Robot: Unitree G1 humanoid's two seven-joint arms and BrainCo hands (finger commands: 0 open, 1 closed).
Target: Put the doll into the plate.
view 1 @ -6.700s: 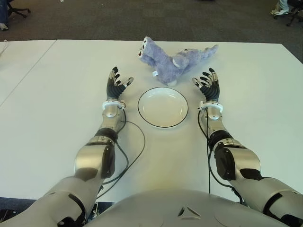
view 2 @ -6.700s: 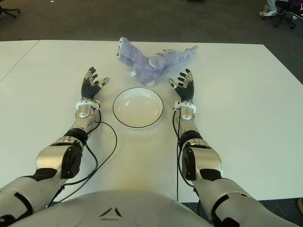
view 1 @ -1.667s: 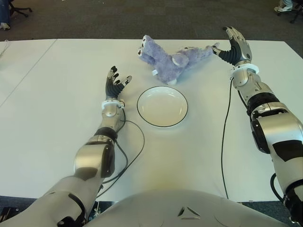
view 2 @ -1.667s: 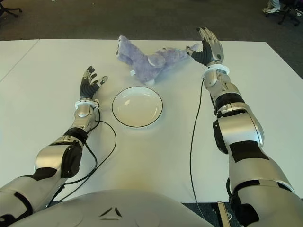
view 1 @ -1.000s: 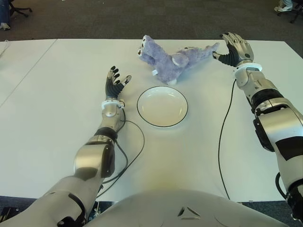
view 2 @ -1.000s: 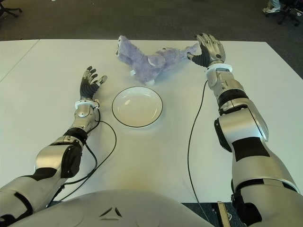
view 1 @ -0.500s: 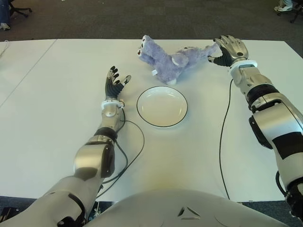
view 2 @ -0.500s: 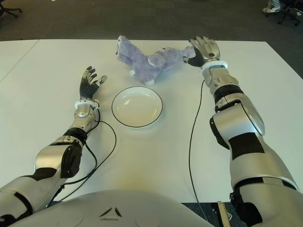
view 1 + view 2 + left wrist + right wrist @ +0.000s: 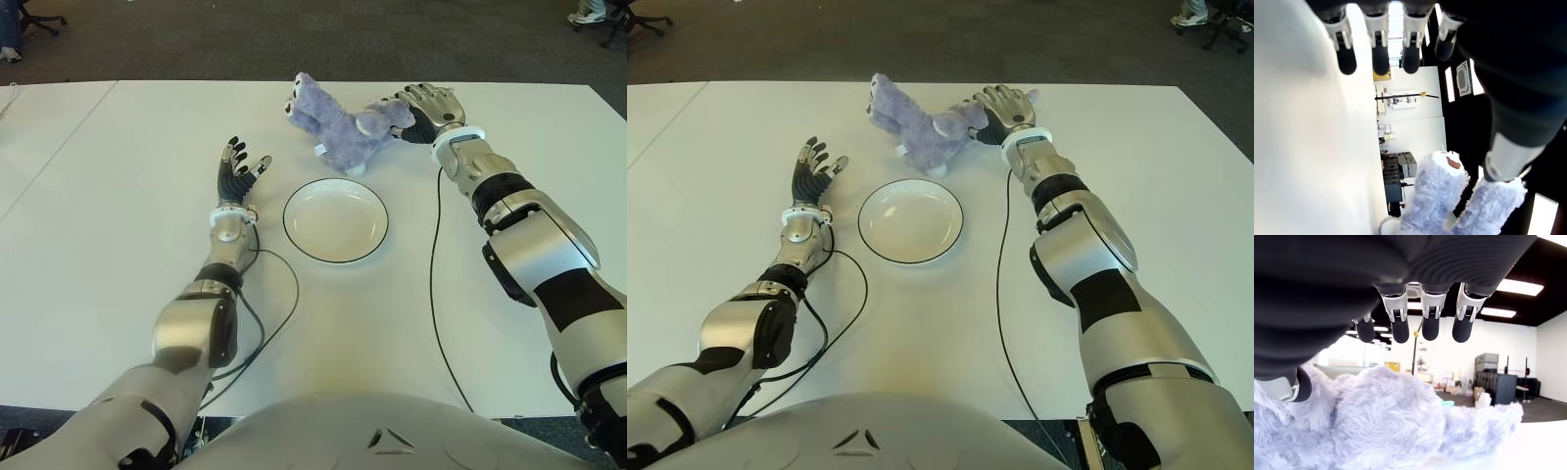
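Under the right hand (image 9: 428, 106), whose fingers are arching without closing, the fluffy purple doll (image 9: 343, 124) is lying; grasping is next, then carrying to the round white plate (image 9: 336, 221).

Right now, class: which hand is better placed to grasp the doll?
The right hand: it is over the doll, fingers spread around its fur but not closed. The left hand shows open left of the plate.

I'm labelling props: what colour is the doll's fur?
Pale lavender-blue; the doll shows best in the left eye view, beyond the plate.
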